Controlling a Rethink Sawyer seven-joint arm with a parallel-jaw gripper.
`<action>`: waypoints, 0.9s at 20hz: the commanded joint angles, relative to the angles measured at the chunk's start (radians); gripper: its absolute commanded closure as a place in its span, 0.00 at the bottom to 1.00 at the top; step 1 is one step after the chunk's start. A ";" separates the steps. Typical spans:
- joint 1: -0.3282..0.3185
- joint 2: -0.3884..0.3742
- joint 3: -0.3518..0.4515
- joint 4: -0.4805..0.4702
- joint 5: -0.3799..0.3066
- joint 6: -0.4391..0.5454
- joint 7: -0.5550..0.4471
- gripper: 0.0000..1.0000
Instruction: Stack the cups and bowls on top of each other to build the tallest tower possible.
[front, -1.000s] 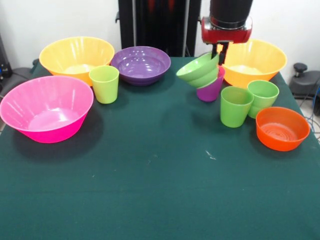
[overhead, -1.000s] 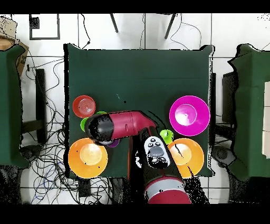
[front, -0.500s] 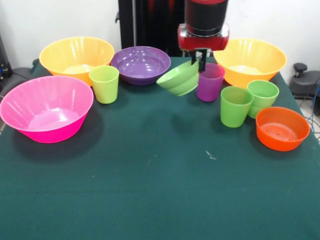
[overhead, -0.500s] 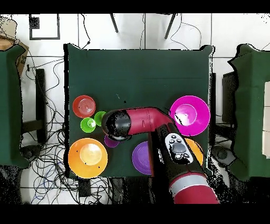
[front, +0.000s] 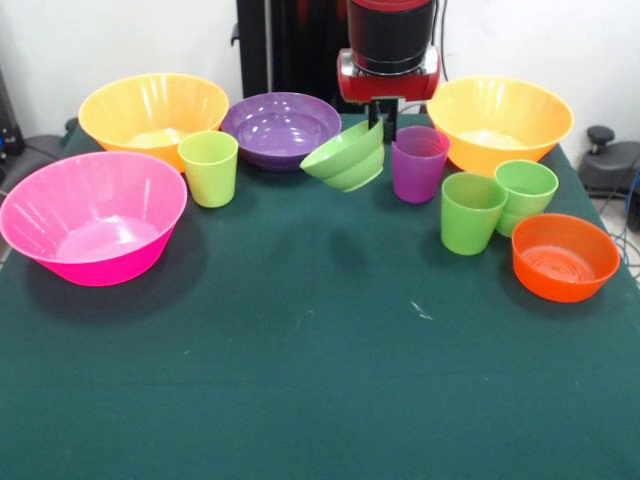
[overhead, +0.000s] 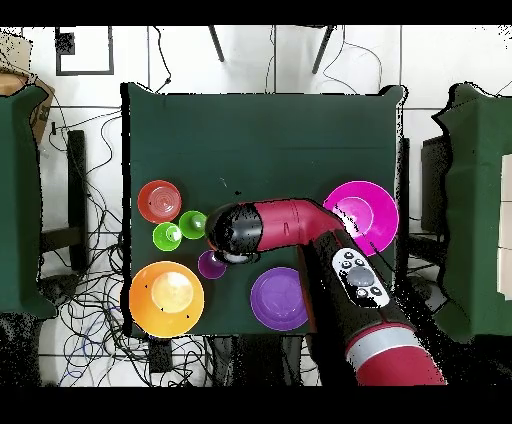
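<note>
Pink big bowl (front: 93, 215) is sitting idle at table edge, purple bowl (front: 281, 128) behind. Gripper (front: 377, 122) is carrying small green bowl (front: 346, 156), tilted, airborne btwn purple bowl & purple cup (front: 419, 163), fingers pinching its rim. Risk: rim-only hold slipping, bowl dropping, or clipping the cup w/ any sideways swing.

six bowls (front: 283, 128) – four cups (front: 209, 167)

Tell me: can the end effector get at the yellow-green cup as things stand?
Probably not yet. The end effector is shut on the small green bowl, held tilted above the table, so it would have to put that down first. The yellow-green cup itself stands upright and uncovered.
</note>
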 joint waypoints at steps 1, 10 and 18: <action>-0.001 0.051 0.120 -0.077 -0.054 0.192 -0.270 1.00; -0.025 0.064 0.159 -0.122 -0.078 0.288 -0.286 1.00; -0.044 0.095 0.200 -0.143 -0.133 0.280 -0.321 1.00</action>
